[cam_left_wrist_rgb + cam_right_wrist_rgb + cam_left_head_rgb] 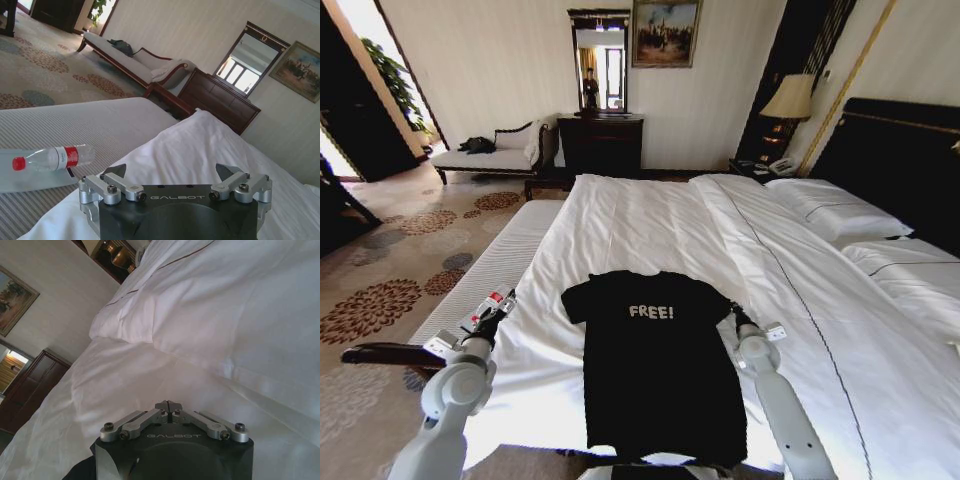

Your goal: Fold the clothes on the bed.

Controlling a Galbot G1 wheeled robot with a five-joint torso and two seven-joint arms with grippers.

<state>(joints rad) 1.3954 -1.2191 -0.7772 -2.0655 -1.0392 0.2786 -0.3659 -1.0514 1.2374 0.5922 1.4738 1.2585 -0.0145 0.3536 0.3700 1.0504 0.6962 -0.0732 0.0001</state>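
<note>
- White cotton bedding covers the very large bed (660,230), smooth with soft creases and a thin dark stitched line running along the duvet; plump white pillows (835,212) lie by the tall dark headboard (905,160).
- Patterned carpet (390,270) in beige with brown flower medallions spreads to the left of the bed, and a narrow bench with a ribbed white cushion (495,265) stands along the bed's left side.
- Against the far wall stand a white chaise with a curved dark frame (490,155), a dark wooden dresser with a mirror (600,140) and a framed painting (665,32).
- Near the foot of the bed lies the black short-sleeved T-shirt (655,375), flat, chest up, its white "FREE!" lettering readable, sleeves spread, hem towards the robot.
- At the T-shirt's right sleeve edge the right gripper (733,312) sits low on the duvet; in its wrist view its metal fingers (150,417) meet at the tips, closed, with black cloth at the lower edge, though I cannot tell whether they pinch it.
- Off the T-shirt's left sleeve, clear of the cloth, the left gripper (505,300) hangs over the bed's edge, fingers (116,172) spread wide, holding nothing.
- On the bench cushion lies a clear plastic bottle with a red cap and label (52,158).
</note>
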